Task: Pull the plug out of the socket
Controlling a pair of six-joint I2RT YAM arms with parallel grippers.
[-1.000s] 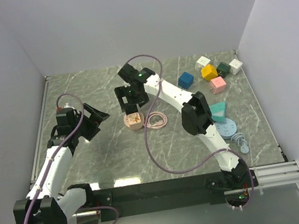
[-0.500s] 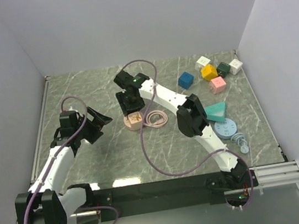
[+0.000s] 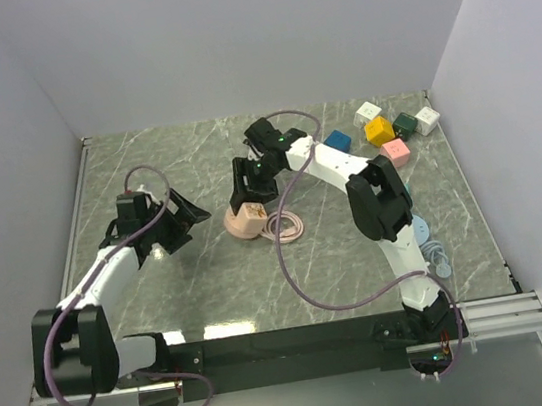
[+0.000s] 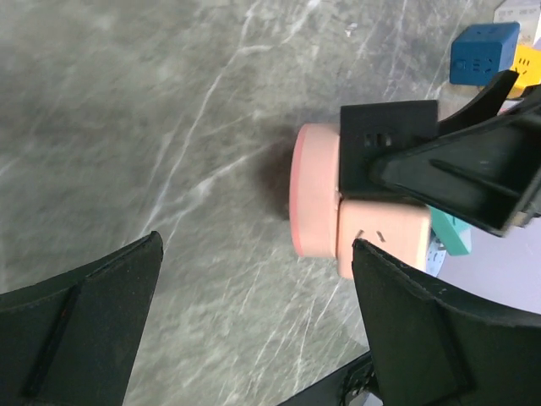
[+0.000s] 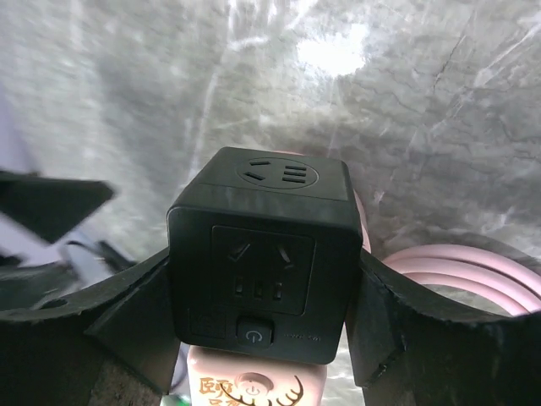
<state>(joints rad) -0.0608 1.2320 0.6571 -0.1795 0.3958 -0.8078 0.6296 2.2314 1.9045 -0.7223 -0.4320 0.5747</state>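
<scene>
A black cube socket sits plugged against a pink cube socket that has a round pink base. In the top view the pink unit lies mid-table with the black cube on its far side. My right gripper is shut on the black cube, one finger on each side; it also shows in the top view. My left gripper is open and empty, just left of the pink base without touching it; it also shows in the top view.
A pink cable coil lies right of the pink unit. Several coloured cube sockets stand at the back right, among them blue, yellow and pink. A light blue round socket lies behind the right arm.
My right gripper closed on the black cube, and the pink unit stayed mid-table. My left gripper moved lower.
</scene>
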